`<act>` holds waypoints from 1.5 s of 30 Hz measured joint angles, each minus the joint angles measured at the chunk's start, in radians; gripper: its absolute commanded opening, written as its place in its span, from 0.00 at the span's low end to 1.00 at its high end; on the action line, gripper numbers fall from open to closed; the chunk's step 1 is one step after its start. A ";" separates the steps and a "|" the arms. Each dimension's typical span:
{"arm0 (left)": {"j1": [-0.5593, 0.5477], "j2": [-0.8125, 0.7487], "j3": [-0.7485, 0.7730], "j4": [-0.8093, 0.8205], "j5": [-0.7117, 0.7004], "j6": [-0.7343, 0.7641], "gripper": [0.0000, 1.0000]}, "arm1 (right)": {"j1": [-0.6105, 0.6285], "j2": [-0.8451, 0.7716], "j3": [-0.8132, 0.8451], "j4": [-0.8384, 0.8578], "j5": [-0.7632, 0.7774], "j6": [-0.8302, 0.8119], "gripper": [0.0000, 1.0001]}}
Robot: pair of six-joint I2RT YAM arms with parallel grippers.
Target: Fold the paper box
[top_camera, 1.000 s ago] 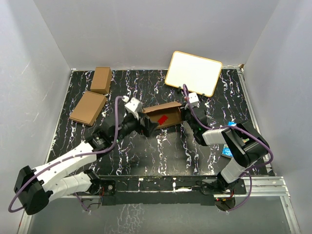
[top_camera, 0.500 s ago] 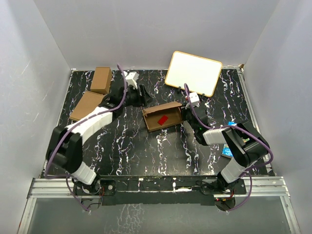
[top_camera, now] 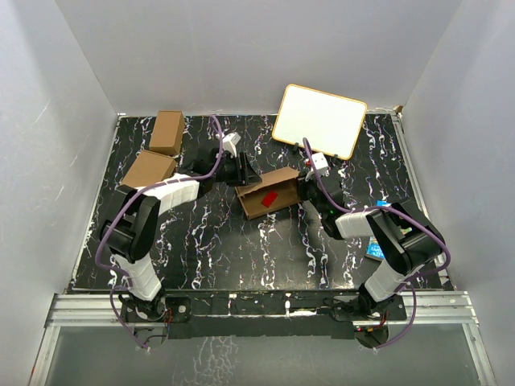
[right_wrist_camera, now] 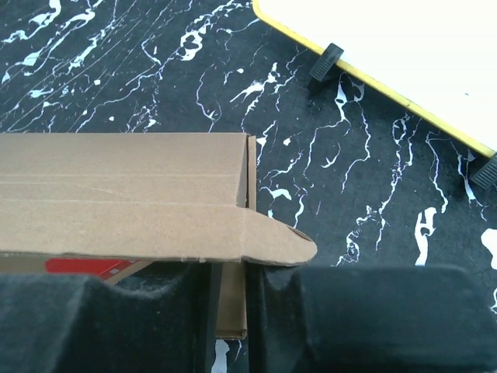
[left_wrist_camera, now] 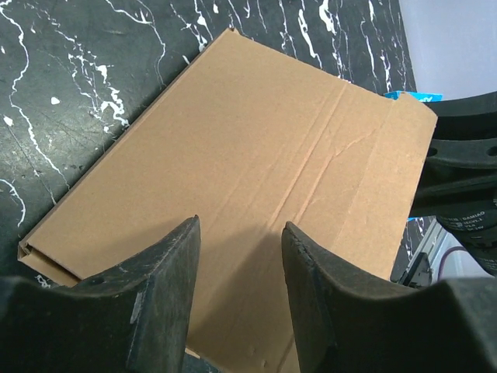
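The paper box lies on the bench at the centre of the top view, just below and left of the white board. It is partly formed. Its long panel stands tilted over the tray and a red label shows inside. The two smaller brown cartons sit close together at the upper left.

The right gripper is at the box's right end. In the right wrist view its fingers are drawn close together with the cardboard end wall between them, so it appears clamped on the box, steadying it. A rounded tab juts from the panel just above them.

The left gripper is at the box's upper-left end. In its wrist view the fingers are partly open and hang over the broad plain panel, with nothing between them. I cannot tell whether they touch the card.

The step in hand looks like closing the lid panel: one arm anchors the box while the other lines up to push. The fold is not yet finished, since the panel is raised and the tab is loose.

The next move probably calls for the left gripper to press the panel down along its crease, evenly and without sliding the light box. The right gripper must hold without crushing the wall. The tab will then need guiding into its slit.
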 measured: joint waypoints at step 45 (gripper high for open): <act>0.000 0.121 0.010 -0.032 0.006 0.050 0.39 | -0.238 0.032 0.514 -0.934 -0.968 -0.417 0.22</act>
